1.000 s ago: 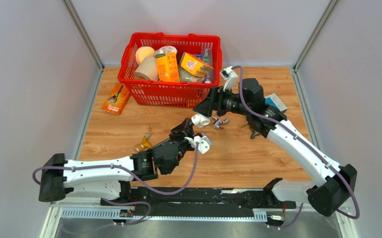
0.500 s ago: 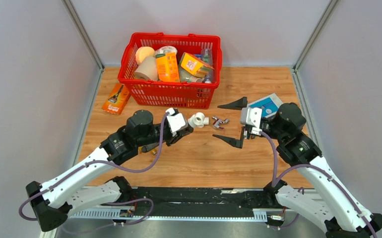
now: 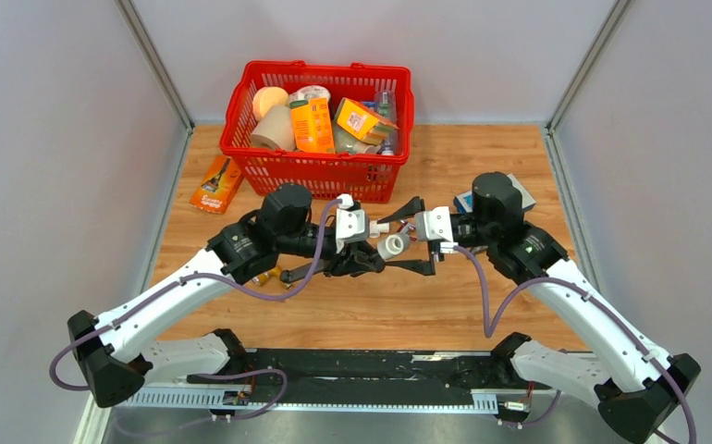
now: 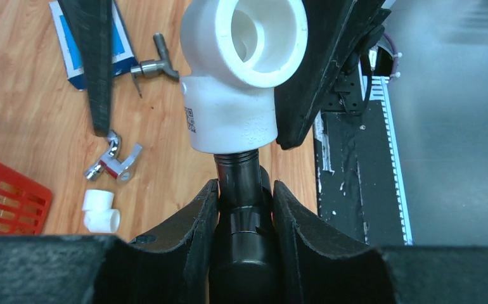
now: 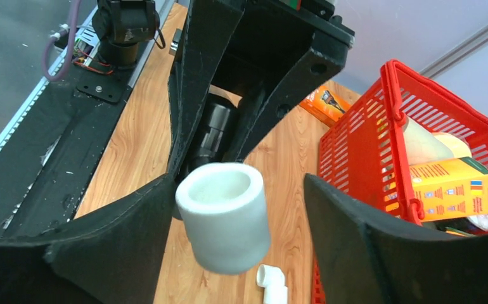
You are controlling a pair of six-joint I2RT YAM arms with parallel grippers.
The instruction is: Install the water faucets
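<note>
Threads of the dark grey metal faucet [image 4: 238, 174] vanish into a smooth white plastic fitting [image 4: 229, 120]. My left claw [image 4: 244, 193] clamps that faucet above the wood-grain table [image 3: 482, 305]; my right claw [image 5: 238, 183] gapes around the fitting. Plain grey walls [image 3: 47, 139] enclose us.

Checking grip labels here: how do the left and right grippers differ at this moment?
The left gripper has its jaws clamped on the faucet; the right gripper's jaws stand open. The left grips the faucet's dark body below its thread; the right only straddles the white fitting on that thread, one jaw well clear of it. Both meet at the same assembly, above the table.
</note>
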